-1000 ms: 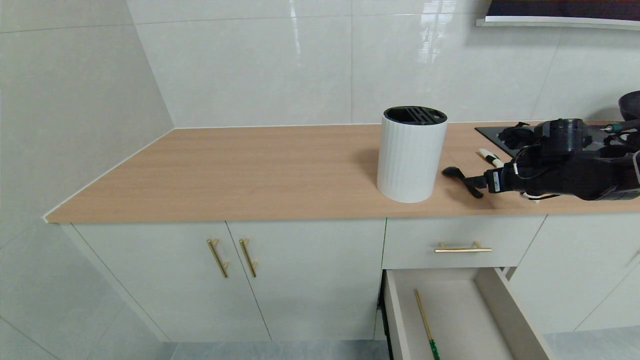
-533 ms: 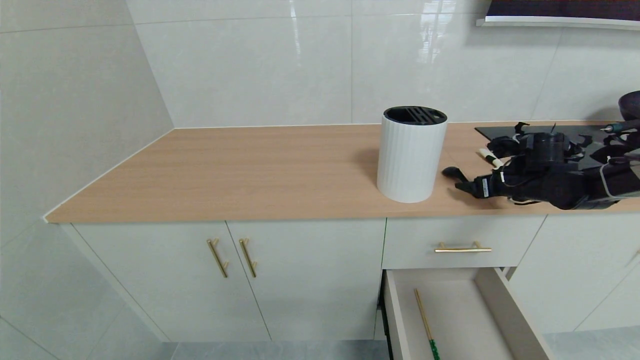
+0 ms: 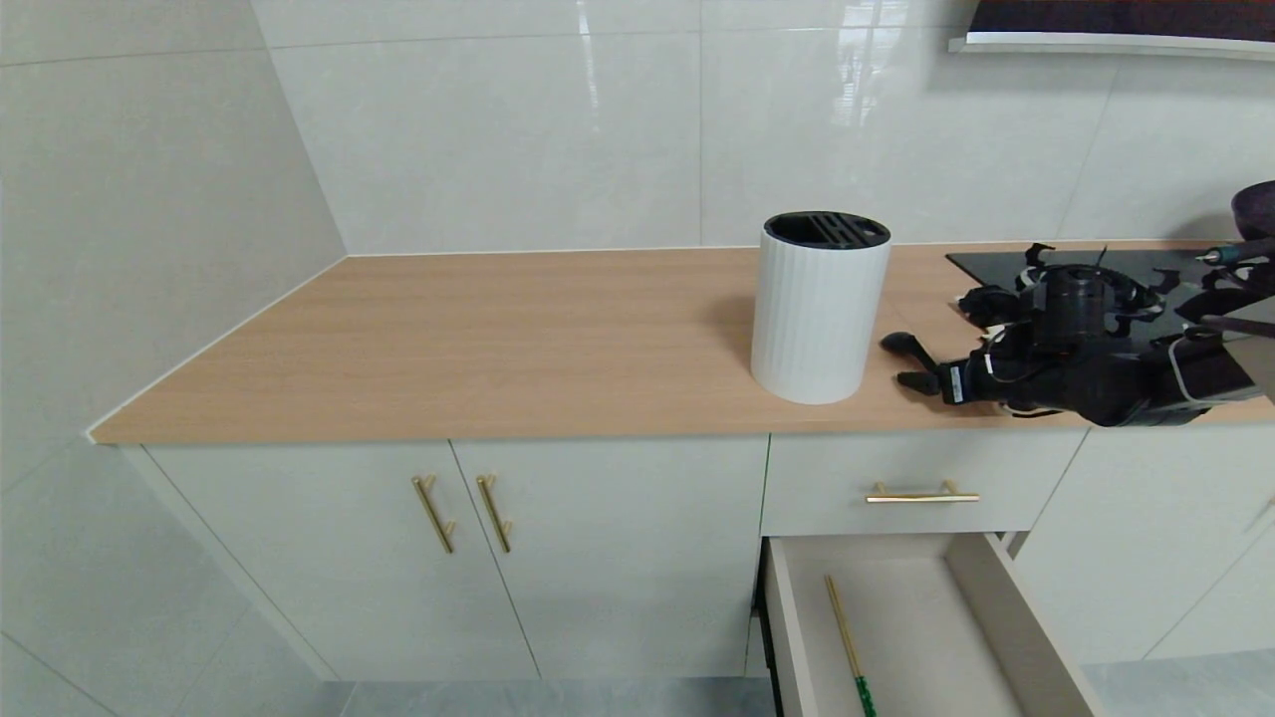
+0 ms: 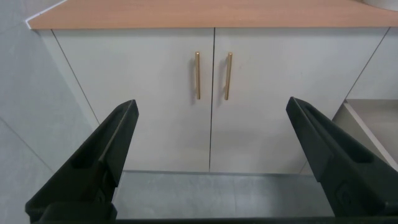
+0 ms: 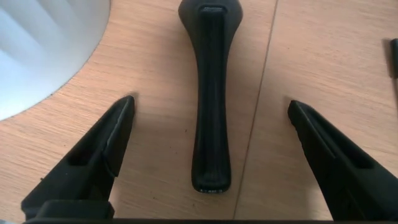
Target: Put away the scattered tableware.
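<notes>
Right wrist view: my right gripper (image 5: 211, 107) hangs low with its fingers (image 5: 102, 152) spread wide. The black utensil handle (image 5: 211, 68) lies flat on the countertop (image 5: 155, 68) between them, touching neither. The white ribbed holder (image 5: 37, 50) stands just beside one finger.

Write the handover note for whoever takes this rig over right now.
Right gripper: open, low over the counter, one finger on each side of the black utensil handle, not closed on it.
Left gripper: open, empty, facing the cabinet doors.
Things: the handle lies flat beside the white holder; chopsticks lie in the open drawer.
Done: chopsticks stowed.
Left: grasp the utensil and put it away.
</notes>
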